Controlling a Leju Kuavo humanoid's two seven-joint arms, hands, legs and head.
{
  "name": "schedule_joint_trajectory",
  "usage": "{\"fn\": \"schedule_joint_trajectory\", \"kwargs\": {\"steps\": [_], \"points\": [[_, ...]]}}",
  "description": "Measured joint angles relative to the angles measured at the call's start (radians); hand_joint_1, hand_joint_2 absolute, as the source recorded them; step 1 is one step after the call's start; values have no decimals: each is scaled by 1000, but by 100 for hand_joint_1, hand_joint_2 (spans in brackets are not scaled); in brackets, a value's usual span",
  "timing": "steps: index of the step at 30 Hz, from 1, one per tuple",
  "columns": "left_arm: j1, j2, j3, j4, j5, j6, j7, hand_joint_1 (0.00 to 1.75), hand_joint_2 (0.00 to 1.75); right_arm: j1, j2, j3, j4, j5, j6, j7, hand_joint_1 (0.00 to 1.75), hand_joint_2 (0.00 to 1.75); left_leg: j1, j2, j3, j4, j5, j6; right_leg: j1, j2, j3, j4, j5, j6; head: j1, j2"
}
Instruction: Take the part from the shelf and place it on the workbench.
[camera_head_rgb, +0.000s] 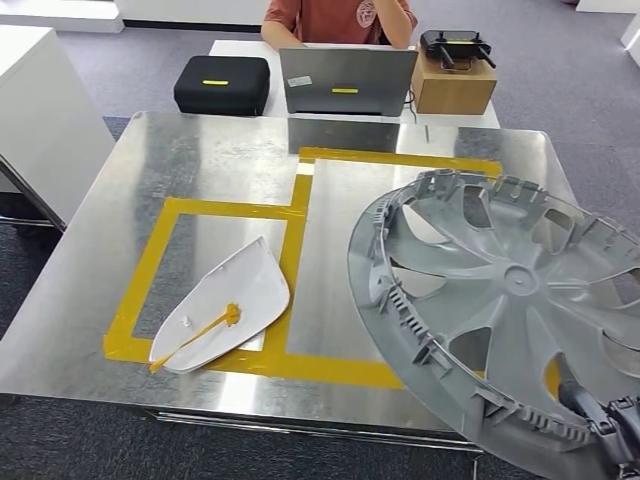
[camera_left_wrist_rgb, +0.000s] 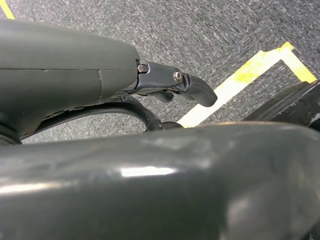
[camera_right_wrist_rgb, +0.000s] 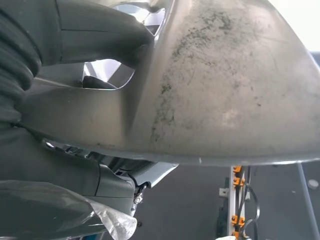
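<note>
Head view: the right hand (camera_head_rgb: 604, 425) grips the grey wheel cover (camera_head_rgb: 513, 300) by its rim at about 5 o'clock, with the cover tilted above the workbench (camera_head_rgb: 226, 160) on the right side. It overhangs the larger yellow tape outline (camera_head_rgb: 392, 160). A white part (camera_head_rgb: 226, 305) already lies in the smaller outline at 8 o'clock. You should level the cover, centre it over the larger outline, then lower until the rim touches all round before letting go. Left hand (camera_left_wrist_rgb: 177, 85) hangs over the floor, fingers apart, holding nothing. A person sits beyond, behind a laptop (camera_head_rgb: 347, 80).
</note>
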Motion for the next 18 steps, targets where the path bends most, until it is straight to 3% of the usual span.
{"fn": "schedule_joint_trajectory", "kwargs": {"steps": [10, 18], "points": [[0, 0, 0, 0, 7, 1, 0, 0, 0, 31, 0, -36, 23, 0, 0, 3, 175, 175, 1, 0, 0, 1, 0, 2, 1, 0, -1, 0, 0, 3, 0, 0], [0, 1, 0, 0, 20, 5, -3, 0, 0, 58, -16, -88, 83, 0, 0, 72, 175, 175, 3, 0, -2, 1, 0, 1, 2, 0, -2, 1, 0, 3, 0, 0]]}}
